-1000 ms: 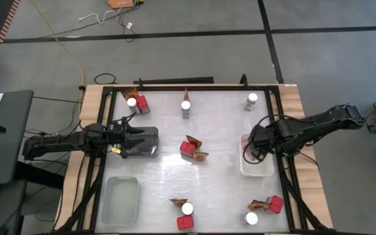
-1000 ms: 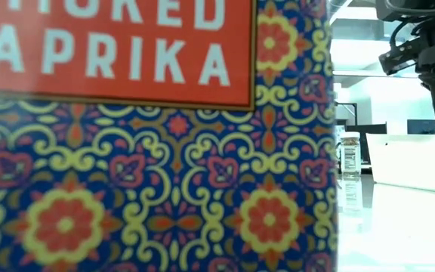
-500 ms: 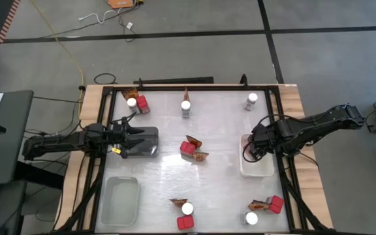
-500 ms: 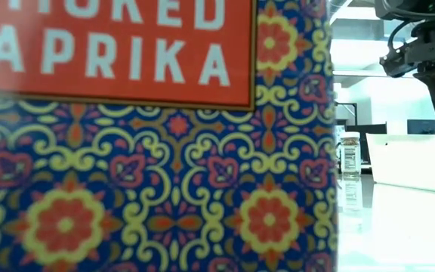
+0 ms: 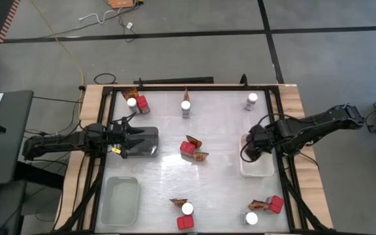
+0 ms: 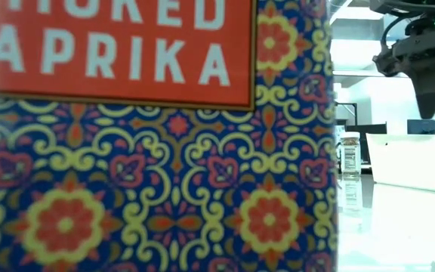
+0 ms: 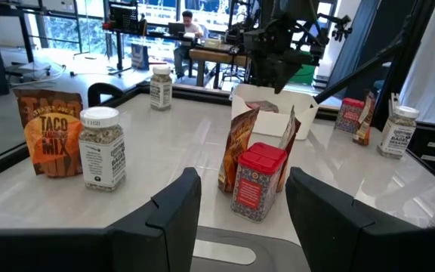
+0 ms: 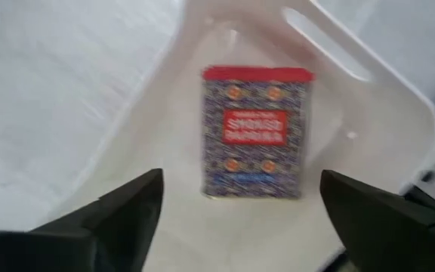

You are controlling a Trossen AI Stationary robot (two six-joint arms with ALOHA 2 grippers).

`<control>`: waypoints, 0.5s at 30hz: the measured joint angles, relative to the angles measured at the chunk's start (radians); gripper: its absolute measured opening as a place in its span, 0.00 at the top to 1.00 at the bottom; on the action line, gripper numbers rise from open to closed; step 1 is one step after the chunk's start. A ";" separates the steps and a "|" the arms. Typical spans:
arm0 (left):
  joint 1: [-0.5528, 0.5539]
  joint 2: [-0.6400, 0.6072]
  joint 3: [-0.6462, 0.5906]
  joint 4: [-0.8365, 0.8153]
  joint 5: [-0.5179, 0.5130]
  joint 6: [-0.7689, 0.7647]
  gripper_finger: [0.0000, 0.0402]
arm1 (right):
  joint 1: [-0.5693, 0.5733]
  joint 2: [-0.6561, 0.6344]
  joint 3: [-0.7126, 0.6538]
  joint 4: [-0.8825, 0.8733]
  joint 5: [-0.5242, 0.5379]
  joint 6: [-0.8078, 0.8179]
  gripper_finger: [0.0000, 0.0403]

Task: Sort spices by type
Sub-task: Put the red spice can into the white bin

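High view first, working left to right. My left gripper (image 5: pixel 150 142) sits at nine o'clock on the table, over the grey tray (image 5: pixel 140 143). From the left wrist view its fingers (image 7: pixel 174 205) stand apart with nothing between them, the grey tray (image 7: pixel 225 253) just below. At seven o'clock lies a clear tray (image 5: pixel 120 201).

At eleven o'clock a white-lidded jar (image 5: pixel 132 102) stands between an orange-brown packet (image 5: pixel 129 93) and a red box (image 5: pixel 142 104), the three close together. At twelve o'clock another jar (image 5: pixel 186 106) stands with a packet (image 5: pixel 186 93) just behind it. Near the centre a red box (image 5: pixel 187 148) sits among two packets (image 5: pixel 196 149); the left wrist view shows the same red-lidded box (image 7: pixel 257 180) with a packet (image 7: pixel 240 148) touching its far side. At six o'clock I see a jar (image 5: pixel 187 209), a red box (image 5: pixel 185 222) and a packet (image 5: pixel 178 202) grouped together.

At one o'clock a single jar (image 5: pixel 251 100) stands alone. At three o'clock my right gripper (image 5: pixel 249 147) hangs over the white tray (image 5: pixel 256 171). The right wrist view shows its fingers (image 8: pixel 119 208) spread wide and released, and a patterned box with a red lid (image 8: pixel 256 132) lying flat inside the white tray (image 8: pixel 387 98), clear of both fingers. At five o'clock sit a jar (image 5: pixel 252 218), a packet (image 5: pixel 258 205) and a red box (image 5: pixel 276 204).

Low view is mostly blocked by a paprika box (image 6: pixel 149 136) right at the lens; a jar (image 6: pixel 350 154) shows beyond it.
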 joint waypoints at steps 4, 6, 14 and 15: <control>0.000 0.000 0.000 0.000 0.000 0.000 0.54 | 0.003 0.000 0.000 0.009 0.000 0.026 0.04; 0.000 0.000 0.000 0.000 0.000 0.000 0.54 | 0.008 0.000 -0.005 0.023 0.002 0.036 0.06; 0.000 0.000 0.000 0.000 0.000 0.000 0.54 | 0.020 0.007 -0.085 0.064 0.006 0.032 0.07; 0.000 0.000 0.000 0.000 0.000 0.000 0.54 | 0.017 0.007 -0.092 0.065 0.013 0.032 0.07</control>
